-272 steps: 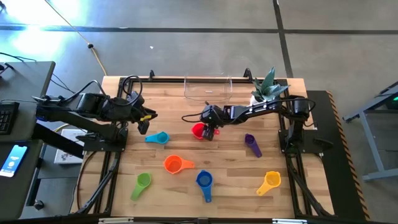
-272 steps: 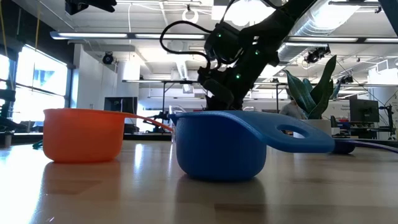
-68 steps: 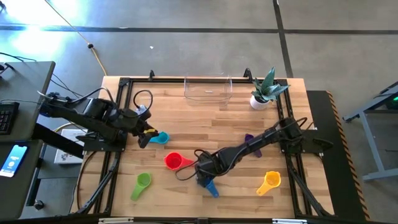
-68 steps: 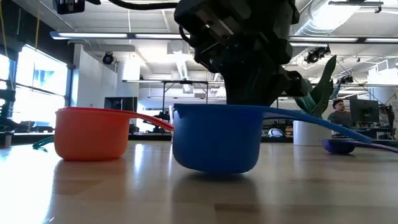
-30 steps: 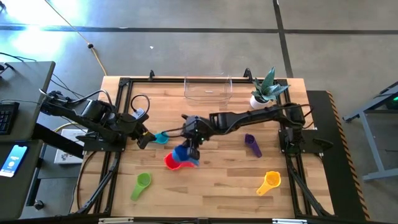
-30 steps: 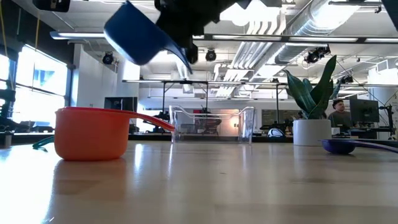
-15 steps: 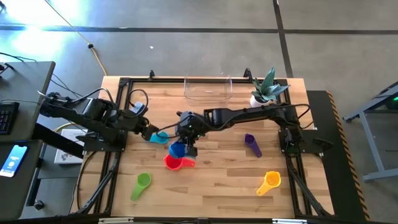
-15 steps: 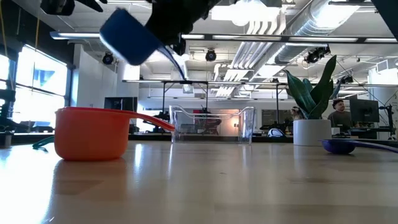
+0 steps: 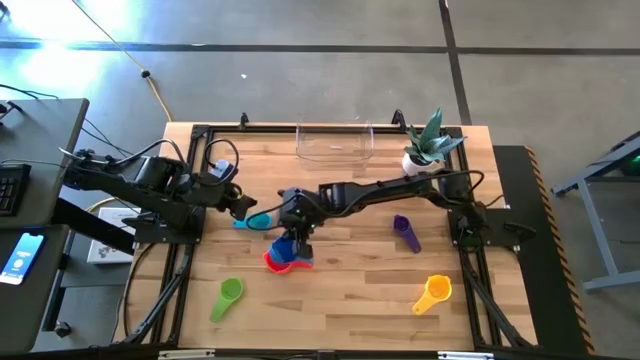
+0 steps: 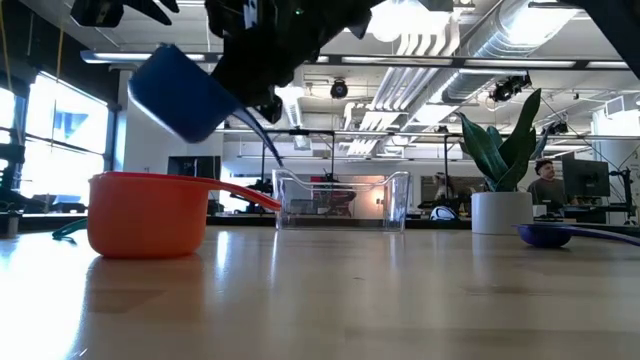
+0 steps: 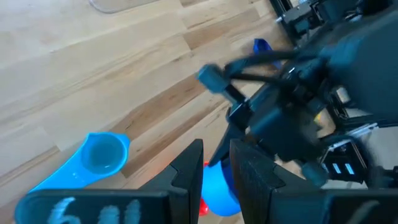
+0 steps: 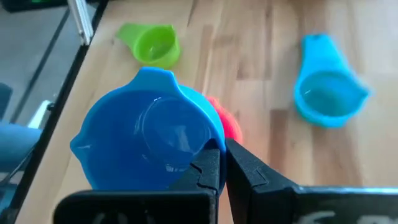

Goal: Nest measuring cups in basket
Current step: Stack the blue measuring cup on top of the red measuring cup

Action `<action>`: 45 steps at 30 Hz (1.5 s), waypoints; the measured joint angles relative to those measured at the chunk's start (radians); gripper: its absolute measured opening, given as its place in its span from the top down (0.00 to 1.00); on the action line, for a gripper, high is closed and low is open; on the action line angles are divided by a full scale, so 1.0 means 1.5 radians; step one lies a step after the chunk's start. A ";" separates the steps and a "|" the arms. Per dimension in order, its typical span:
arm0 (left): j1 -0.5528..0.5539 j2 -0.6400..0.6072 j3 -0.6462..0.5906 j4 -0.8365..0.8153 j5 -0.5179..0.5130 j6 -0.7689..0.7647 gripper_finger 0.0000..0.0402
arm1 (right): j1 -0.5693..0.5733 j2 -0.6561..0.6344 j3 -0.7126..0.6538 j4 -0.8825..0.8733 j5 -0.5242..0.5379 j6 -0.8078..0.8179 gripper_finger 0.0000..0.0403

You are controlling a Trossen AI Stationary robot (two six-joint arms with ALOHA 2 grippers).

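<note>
My right gripper (image 9: 296, 228) reaches to the table's middle, shut on the blue cup (image 9: 285, 246), which hangs over the red cup nested in the orange one (image 9: 277, 263). In the low view the blue cup (image 10: 180, 92) floats tilted above the orange cup (image 10: 145, 215). My left gripper (image 9: 243, 206) hovers at the left by the teal cup (image 9: 259, 221), fingers a narrow gap apart. The green (image 9: 230, 292), purple (image 9: 405, 231) and yellow (image 9: 433, 292) cups rest on their bases on the wood. The clear basket (image 9: 335, 143) stands at the far edge. My right gripper pinches the blue cup's bowl by its rim, slanting down from above. The fingers (image 12: 249, 174) leave most of the handle in view; its free end (image 10: 268, 138) hangs below them. The cup is lifted clear and tilted above the red cup (image 12: 229, 126).
A white plant pot (image 9: 417, 158) stands at the far right beside the basket. Black frame rails (image 9: 190, 250) border the table's left and right sides. Bare wood lies between the basket and the cups.
My right gripper has carried the blue cup a little toward the table's left and upward, over the red and orange cups, tipping it further. My left gripper has moved slightly toward the near edge, closer to the teal cup.
</note>
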 joint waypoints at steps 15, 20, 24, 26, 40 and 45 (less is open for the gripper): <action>0.000 0.000 0.000 0.000 -0.002 0.001 0.83 | 0.003 0.032 0.000 0.036 -0.001 -0.002 0.98; 0.000 0.000 0.000 -0.001 -0.002 0.001 0.83 | 0.002 0.040 0.000 0.036 0.000 -0.006 0.98; 0.000 0.000 0.000 -0.001 -0.001 0.001 0.83 | 0.004 0.044 0.000 0.038 0.001 -0.012 0.98; -0.001 0.000 0.000 -0.001 -0.001 0.001 0.83 | 0.004 0.045 0.000 0.038 0.001 -0.012 0.98; -0.001 0.000 0.000 -0.001 -0.001 0.012 0.83 | 0.005 0.045 0.000 0.038 0.002 -0.006 0.90; -0.001 0.000 0.000 -0.001 -0.001 0.013 0.83 | 0.005 0.045 0.000 0.038 0.008 0.000 0.83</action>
